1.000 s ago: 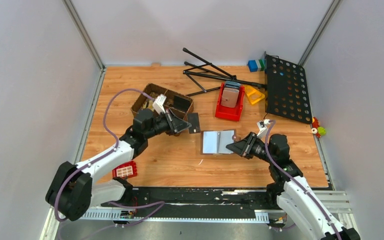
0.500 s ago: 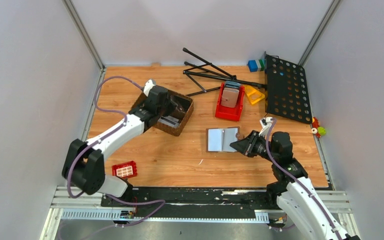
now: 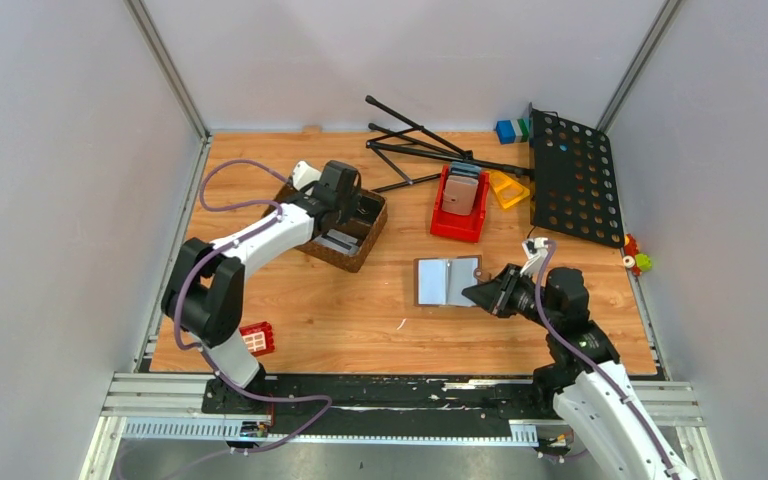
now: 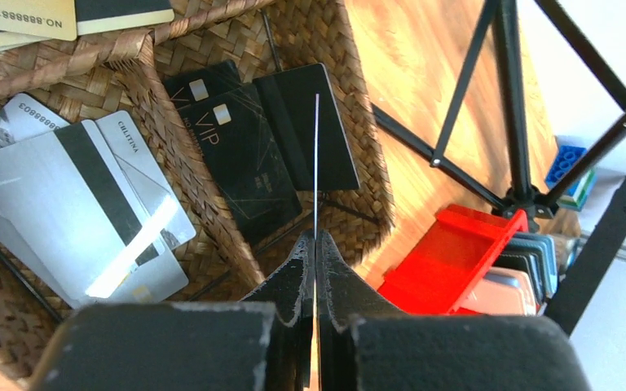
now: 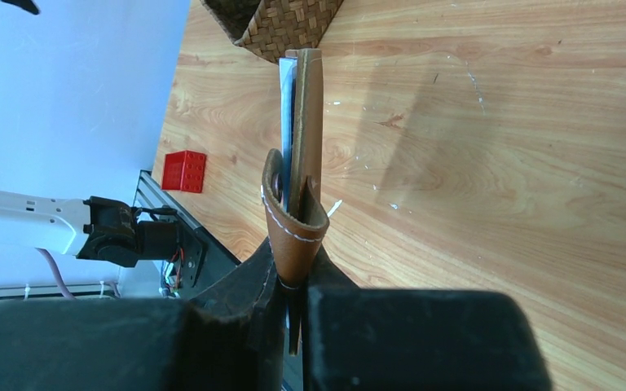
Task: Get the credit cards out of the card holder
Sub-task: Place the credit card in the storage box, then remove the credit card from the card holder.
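My left fingers (image 4: 293, 281) pinch a card (image 4: 315, 147) edge-on, directly above the dark cards (image 4: 244, 155) in the basket (image 4: 371, 195). My right fingers (image 5: 244, 281) pinch the holder (image 5: 306, 122), well to the right.

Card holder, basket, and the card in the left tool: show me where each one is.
Card holder (image 3: 440, 282): top view, its pale open inside.
Basket (image 4: 367, 147): left wrist view, its woven right wall.
Card (image 4: 316, 163): left wrist view, its thin edge, seen edge-on.
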Available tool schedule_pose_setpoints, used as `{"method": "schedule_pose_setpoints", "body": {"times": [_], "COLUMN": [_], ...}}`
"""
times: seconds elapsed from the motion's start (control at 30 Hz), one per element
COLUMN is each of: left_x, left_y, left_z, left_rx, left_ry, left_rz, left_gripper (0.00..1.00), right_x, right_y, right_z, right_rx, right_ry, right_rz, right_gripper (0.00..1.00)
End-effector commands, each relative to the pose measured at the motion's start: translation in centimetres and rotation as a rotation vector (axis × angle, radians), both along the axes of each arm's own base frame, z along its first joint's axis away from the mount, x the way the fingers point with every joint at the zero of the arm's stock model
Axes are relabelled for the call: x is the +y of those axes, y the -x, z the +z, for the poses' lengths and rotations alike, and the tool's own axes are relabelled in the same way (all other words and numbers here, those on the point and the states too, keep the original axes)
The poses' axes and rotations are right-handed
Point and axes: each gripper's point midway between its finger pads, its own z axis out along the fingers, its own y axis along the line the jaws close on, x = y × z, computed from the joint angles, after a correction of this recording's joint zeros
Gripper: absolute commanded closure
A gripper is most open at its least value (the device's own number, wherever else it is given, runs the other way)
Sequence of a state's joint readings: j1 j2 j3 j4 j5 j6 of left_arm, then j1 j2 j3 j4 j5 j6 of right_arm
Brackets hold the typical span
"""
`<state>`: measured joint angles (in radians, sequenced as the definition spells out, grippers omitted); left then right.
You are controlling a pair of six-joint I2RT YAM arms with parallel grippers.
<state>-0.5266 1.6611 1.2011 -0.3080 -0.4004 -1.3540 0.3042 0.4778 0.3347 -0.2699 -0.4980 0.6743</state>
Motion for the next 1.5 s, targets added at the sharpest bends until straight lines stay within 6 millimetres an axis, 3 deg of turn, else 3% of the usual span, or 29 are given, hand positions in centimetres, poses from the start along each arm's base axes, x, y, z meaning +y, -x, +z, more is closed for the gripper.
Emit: {"method": "schedule_pose_setpoints", "body": {"times": [0.0, 0.07, 0.2, 0.3, 0.4, 0.5, 0.7, 0.8, 0.93, 1.2, 1.47], "left_x": [-0.2, -0.4, -0.9, -0.3, 0.4, 0.9, 1.6, 1.4, -0.5, -3.2, -4.9], "left_y": [-2.0, -2.3, -2.7, -2.5, -1.2, 1.2, 6.6, 9.8, 14.1, 19.6, 21.8], "left_z": [0.6, 0.2, 0.4, 2.5, 5.3, 7.6, 10.1, 10.2, 9.9, 7.8, 7.3], "left_rx": [-0.032, -0.015, -0.028, -0.065, -0.109, -0.124, -0.208, -0.264, -0.349, -0.458, -0.587], "left_ry": [0.04, 0.03, 0.02, -0.033, -0.085, -0.159, -0.233, -0.237, -0.164, 0.023, 0.16], "left_rz": [0.082, 0.081, 0.044, 0.009, -0.065, -0.198, -0.449, -0.597, -0.825, -1.079, -1.099], "left_gripper": [1.0, 0.94, 0.62, 0.51, 0.48, 0.37, 0.22, 0.14, 0.01, 0.0, 0.0], "right_x": [-0.2, -0.3, -0.3, -0.3, -0.3, -0.1, 0.6, 0.9, 1.3, 1.6, 2.1], "right_y": [-0.4, -0.4, -0.3, -0.3, -0.3, -0.3, -0.5, -0.6, -0.6, -1.0, -1.1], "right_z": [1.8, 1.7, 1.7, 1.7, 1.5, 1.5, 1.9, 2.2, 2.4, 3.0, 3.6], "right_rx": [-0.071, -0.068, -0.07, -0.071, -0.066, -0.065, -0.062, -0.058, -0.054, -0.066, -0.058], "right_ry": [-0.001, -0.001, 0.0, 0.001, 0.0, -0.006, -0.048, -0.069, -0.086, -0.123, -0.165], "right_rz": [-0.012, -0.014, -0.015, -0.014, -0.012, -0.003, 0.018, 0.035, 0.049, 0.05, 0.066], "right_gripper": [1.0, 1.0, 1.0, 1.0, 1.0, 1.0, 1.0, 1.0, 1.0, 1.0, 1.0]}}
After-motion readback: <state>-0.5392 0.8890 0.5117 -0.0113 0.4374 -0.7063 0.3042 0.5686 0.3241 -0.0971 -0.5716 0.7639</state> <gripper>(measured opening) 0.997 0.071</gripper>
